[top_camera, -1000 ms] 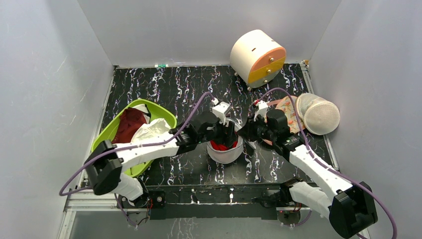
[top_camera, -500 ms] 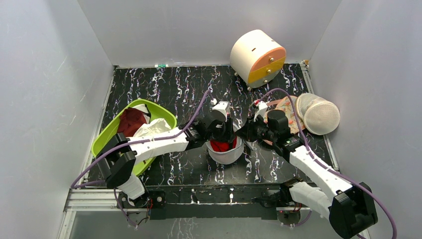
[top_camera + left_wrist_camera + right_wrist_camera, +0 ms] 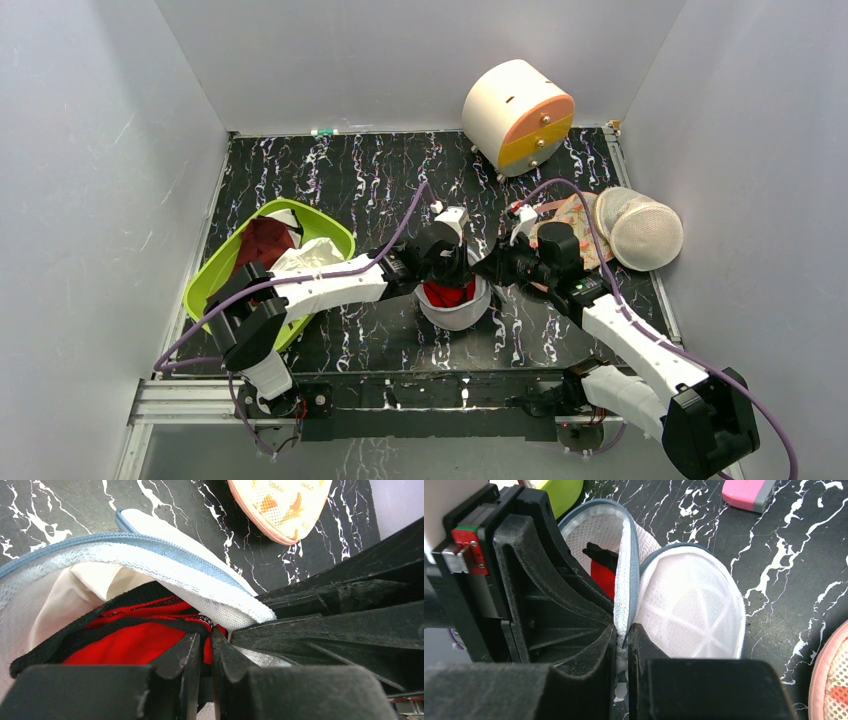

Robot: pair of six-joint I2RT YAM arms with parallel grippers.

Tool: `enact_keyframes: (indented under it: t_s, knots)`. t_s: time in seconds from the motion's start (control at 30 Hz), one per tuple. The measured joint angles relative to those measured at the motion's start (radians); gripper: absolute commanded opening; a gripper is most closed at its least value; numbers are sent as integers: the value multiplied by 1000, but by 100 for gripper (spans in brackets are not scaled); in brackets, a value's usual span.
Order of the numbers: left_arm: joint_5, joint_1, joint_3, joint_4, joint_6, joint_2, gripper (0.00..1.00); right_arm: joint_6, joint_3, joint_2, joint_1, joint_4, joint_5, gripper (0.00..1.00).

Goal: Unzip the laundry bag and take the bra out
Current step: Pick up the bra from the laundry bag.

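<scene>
Grey walls (image 3: 100, 150) box in the tabletop (image 3: 330, 170), glossy black with white marble veining. The laundry bag (image 3: 689, 595) lies between both grippers: a soft white mesh clamshell with a blue-grey zip rim, gaping open. My right gripper (image 3: 623, 636) is clenched on that rim, the flap standing upright between its fingers. The bra (image 3: 135, 647), bright red with black lace edging, sits inside the bag. My left gripper (image 3: 205, 637) pinches its black edge.

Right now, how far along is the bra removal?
Done: the laundry bag is unzipped, its mouth gaping. In hand: the right gripper pinches the bag's rim, holding it open; the left gripper is closed on the bra inside. Left: pull the bra clear of the bag.
</scene>
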Motion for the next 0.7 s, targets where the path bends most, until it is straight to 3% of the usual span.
enact_keyframes:
  t_s: [0.13, 0.33, 0.7]
  knots:
    - [5, 0, 0, 4, 9, 0, 0, 0, -8, -2, 0, 2, 0, 0]
    - [9, 0, -18, 3, 25, -28, 0, 7, -23, -9, 0, 8, 0, 0]
    - [24, 0, -61, 9, 25, -264, 0, 21, -75, 12, 0, 56, -7, 0]
